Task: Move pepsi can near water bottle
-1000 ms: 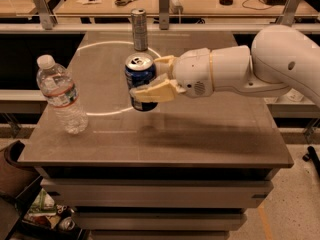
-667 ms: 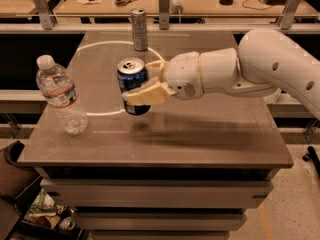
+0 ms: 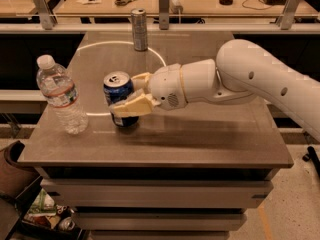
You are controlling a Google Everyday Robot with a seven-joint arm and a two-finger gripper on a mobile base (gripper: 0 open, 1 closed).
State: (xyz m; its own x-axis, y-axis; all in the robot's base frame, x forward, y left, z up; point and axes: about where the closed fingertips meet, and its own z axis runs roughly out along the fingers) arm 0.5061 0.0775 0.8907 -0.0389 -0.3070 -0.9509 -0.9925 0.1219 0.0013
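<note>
Pepsi can [image 3: 119,91]: I see it standing up near the water bottle [image 3: 60,96], not touching it. I cannot tell if its bottom sits on the table [image 3: 200,144].
Gripper [image 3: 125,93]: it pinches the pepsi can, one finger in front and one behind.
Water bottle: it stands by the table's left edge with its white cap on.
Arm [image 3: 260,79]: it is white and reaches in from the right.
Silver can [image 3: 139,30]: it stands at the table's far edge, well apart from the others.
</note>
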